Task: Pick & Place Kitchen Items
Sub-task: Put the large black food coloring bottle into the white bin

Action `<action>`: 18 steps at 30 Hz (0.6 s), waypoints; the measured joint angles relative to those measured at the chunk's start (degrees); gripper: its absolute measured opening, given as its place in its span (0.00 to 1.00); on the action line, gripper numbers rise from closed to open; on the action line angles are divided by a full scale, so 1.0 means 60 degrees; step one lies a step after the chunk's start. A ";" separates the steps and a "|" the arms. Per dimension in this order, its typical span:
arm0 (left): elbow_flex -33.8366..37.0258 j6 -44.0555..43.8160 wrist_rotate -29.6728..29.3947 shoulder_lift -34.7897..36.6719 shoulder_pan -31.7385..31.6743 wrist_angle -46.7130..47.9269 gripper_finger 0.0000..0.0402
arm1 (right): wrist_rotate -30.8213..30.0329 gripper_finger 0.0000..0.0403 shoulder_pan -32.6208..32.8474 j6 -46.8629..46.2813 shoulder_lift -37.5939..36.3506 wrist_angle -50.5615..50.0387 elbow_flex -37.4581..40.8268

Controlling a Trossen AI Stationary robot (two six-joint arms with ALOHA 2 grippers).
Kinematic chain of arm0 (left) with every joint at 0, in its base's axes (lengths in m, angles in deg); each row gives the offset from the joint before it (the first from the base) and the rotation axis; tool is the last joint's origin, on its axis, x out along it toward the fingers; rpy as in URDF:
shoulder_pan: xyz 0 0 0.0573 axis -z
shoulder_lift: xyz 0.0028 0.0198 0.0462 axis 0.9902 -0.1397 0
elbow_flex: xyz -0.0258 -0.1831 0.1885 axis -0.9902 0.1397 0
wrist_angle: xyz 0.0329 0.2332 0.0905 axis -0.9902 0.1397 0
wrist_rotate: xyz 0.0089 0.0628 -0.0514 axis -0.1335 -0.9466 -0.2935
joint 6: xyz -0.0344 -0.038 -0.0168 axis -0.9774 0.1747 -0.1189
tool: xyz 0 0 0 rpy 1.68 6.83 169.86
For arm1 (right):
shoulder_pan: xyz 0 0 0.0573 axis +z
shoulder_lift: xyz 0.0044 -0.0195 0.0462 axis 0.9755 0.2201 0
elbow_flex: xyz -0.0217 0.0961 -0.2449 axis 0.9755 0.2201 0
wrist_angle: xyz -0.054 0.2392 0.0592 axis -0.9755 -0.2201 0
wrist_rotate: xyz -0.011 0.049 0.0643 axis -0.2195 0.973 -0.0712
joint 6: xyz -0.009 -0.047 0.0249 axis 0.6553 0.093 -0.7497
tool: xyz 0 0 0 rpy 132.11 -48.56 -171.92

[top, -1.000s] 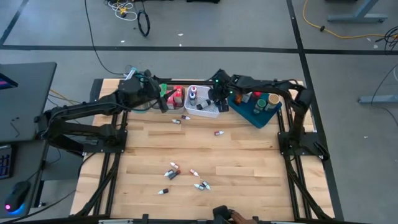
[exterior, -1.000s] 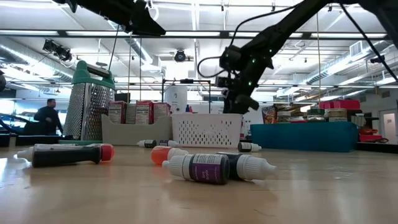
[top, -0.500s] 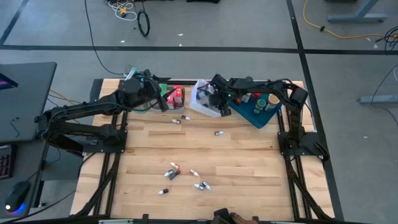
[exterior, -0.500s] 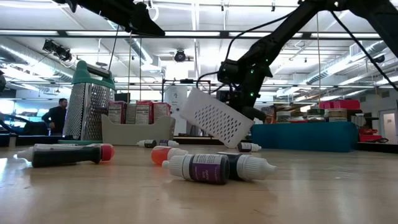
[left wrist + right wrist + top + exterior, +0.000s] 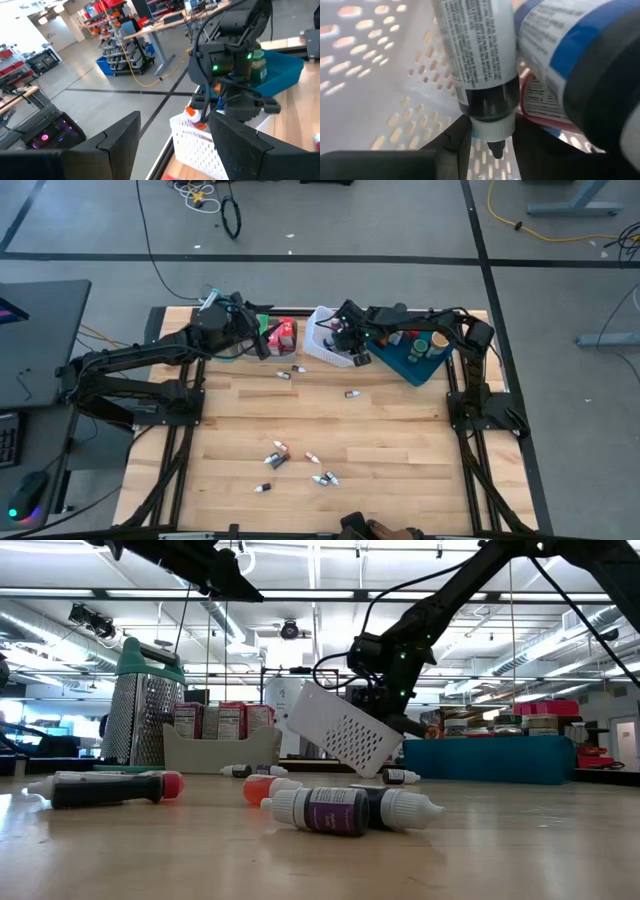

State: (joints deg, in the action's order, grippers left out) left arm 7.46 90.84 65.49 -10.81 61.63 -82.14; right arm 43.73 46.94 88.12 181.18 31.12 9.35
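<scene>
Since a second earlier the white mesh basket [image 5: 337,730] had gone from standing flat at the back of the table [image 5: 390,440] to hanging tilted, one end raised beside the right gripper [image 5: 349,340] and its low corner close to the wood. That gripper sat down inside the basket; its wrist view showed a black-capped tube [image 5: 480,75] between its fingers [image 5: 451,150] and a blue-labelled bottle [image 5: 565,45] pressed alongside, and whether the fingers were clamping the tube or the basket wall I could not tell. The left gripper [image 5: 262,338] hovered with its fingers spread and nothing between them, above the grey bin [image 5: 215,750] of red cartons [image 5: 285,332], just beside the tipped basket. The blue tray [image 5: 418,360] lay touching the basket's other side, jars [image 5: 440,340] standing in it. Open wood ran forward from that back row: three small bottles [image 5: 350,393] lay near it, and a loose cluster of bottles and tubes [image 5: 300,465] lay well apart toward the front edge. A metal grater [image 5: 143,705] stood at the back left in the low view. The table was pale butcher-block; grey floor with cables surrounded it, and a workshop with shelving stretched behind.
</scene>
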 joint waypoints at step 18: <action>0.0004 -0.0503 0.0004 0.0000 0.0000 0.0422 0.61 | -0.2541 0.29 0.0824 -0.0100 -0.1721 -0.1096 0.0000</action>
State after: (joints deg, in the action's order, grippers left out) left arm 7.48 87.82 65.51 -10.81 61.63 -79.61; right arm 28.49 51.88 87.52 170.86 24.54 9.35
